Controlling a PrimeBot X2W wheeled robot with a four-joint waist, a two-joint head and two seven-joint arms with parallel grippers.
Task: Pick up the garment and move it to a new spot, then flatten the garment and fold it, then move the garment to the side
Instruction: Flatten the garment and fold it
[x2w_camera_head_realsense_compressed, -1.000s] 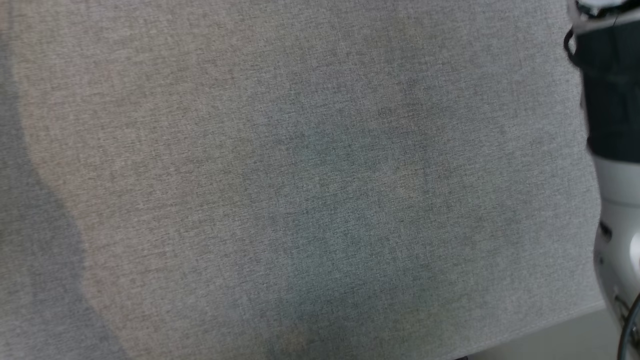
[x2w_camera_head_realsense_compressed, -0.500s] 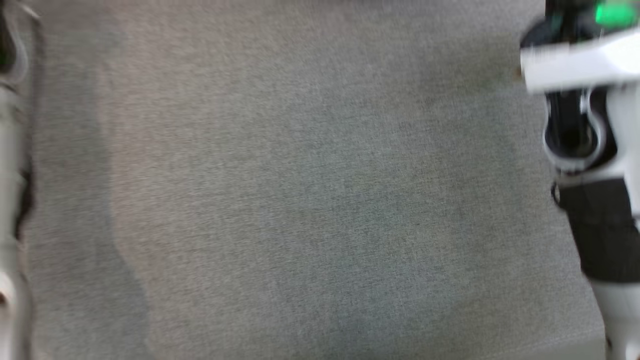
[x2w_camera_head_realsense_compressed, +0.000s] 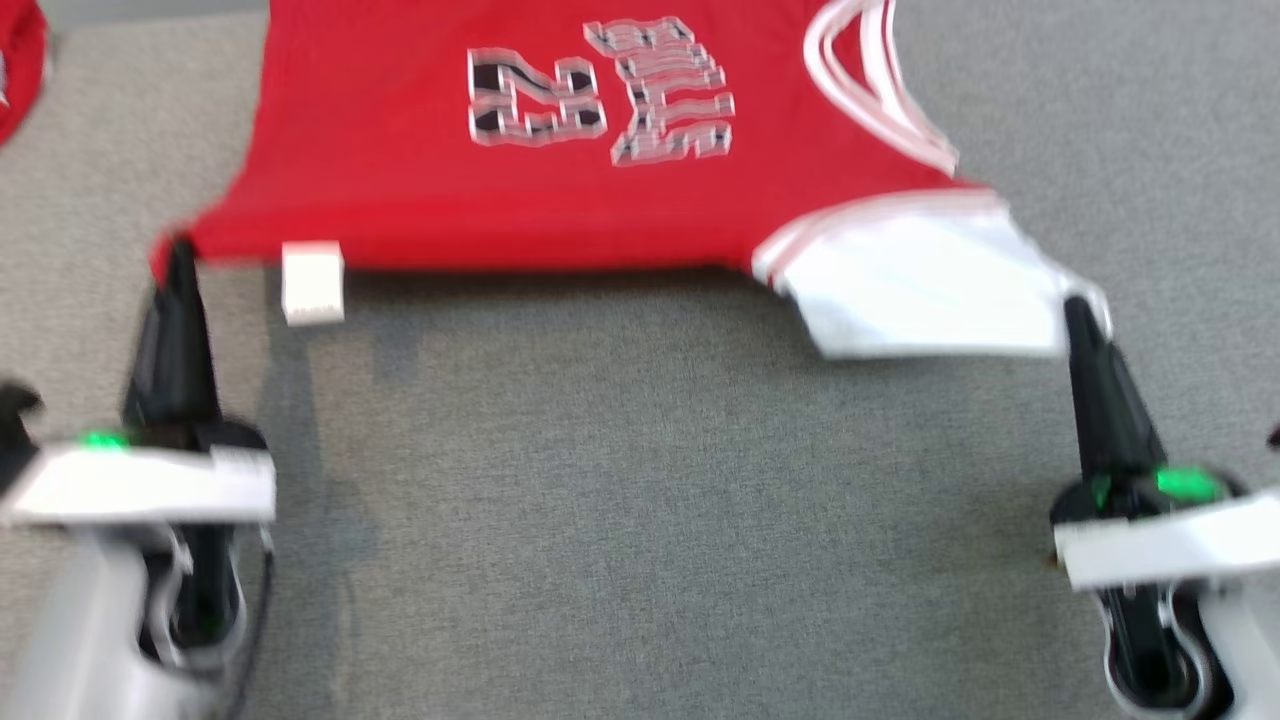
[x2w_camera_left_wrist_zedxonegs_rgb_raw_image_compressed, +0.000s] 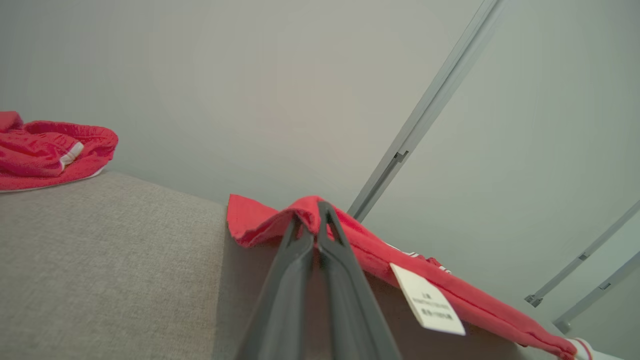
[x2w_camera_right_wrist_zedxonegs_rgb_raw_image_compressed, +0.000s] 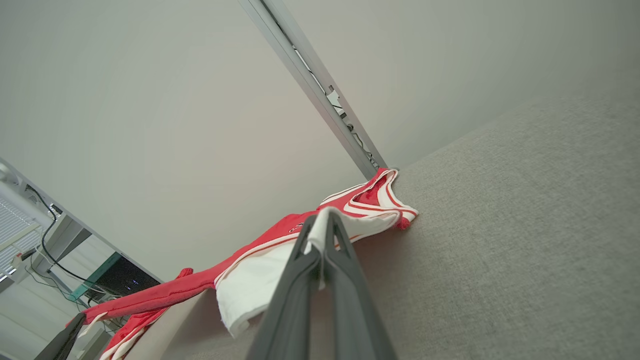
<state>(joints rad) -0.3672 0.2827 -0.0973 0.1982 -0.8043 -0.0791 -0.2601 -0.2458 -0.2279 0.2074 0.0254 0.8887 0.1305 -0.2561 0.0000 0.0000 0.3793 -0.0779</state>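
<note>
1. The soft red-and-white fabric jersey (x2w_camera_head_realsense_compressed: 560, 190) lies at twelve o'clock on the grey cloth table (x2w_camera_head_realsense_compressed: 640, 520).
2. The left gripper (x2w_camera_head_realsense_compressed: 178, 255) clamps its red corner at nine o'clock. The right gripper (x2w_camera_head_realsense_compressed: 1076, 310) clamps its white corner at three.
3. It looks light and limp and will probably sag, so hold it by the corners.

Red jersey (x2w_camera_head_realsense_compressed: 400, 150) on grey surface (x2w_camera_head_realsense_compressed: 640, 500), left gripper (x2w_camera_head_realsense_compressed: 178, 257) at red corner, right gripper (x2w_camera_head_realsense_compressed: 1078, 312) apparently pinching white corner
</note>
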